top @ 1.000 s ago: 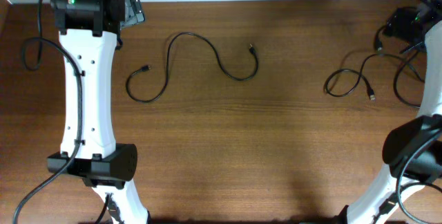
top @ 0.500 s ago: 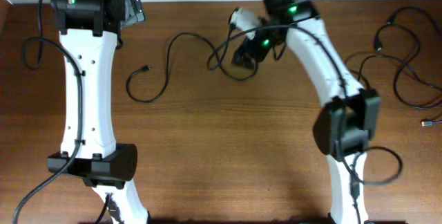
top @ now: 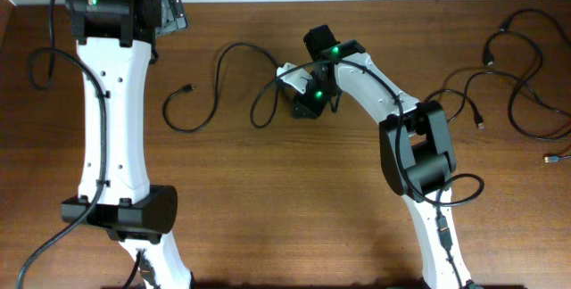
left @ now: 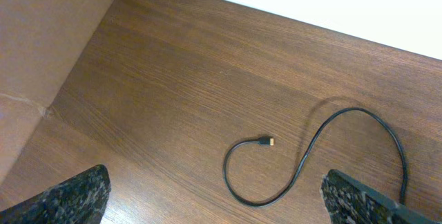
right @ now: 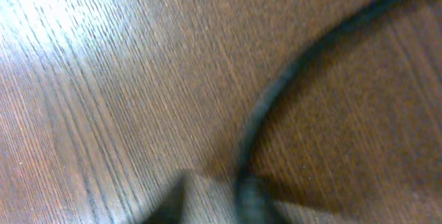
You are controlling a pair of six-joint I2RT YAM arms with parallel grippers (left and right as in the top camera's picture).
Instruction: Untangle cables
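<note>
1. Right now the right hand (top: pixel 308 103) sits low over the brown tabletop (top: pixel 268 200), near its far edge.
2. One long cable (top: pixel 217 79) starts at this hand and snakes away to its left. It makes a wide curl farther off.
3. That cable's free plug end (top: pixel 187 86) lies well to the left of the right hand, flat on the wood. In the left wrist view the plug (left: pixel 268 141) shows a gold tip.
4. From the right wrist camera the bottom of the view is blurred. The cable (right: pixel 266 103) curves down toward dark shapes at the bottom edge. The right hand's fingers are nearly together, but I cannot tell whether they are clamped on it.
5. The other cables (top: pixel 516 102) lie in loose, overlapping loops well to the right of the right hand, near the tabletop's corner.
6. The left hand (left: pixel 214 193) is far to the left of the right hand, raised above the wood. Its two fingers stand wide apart, holding nothing.
</note>
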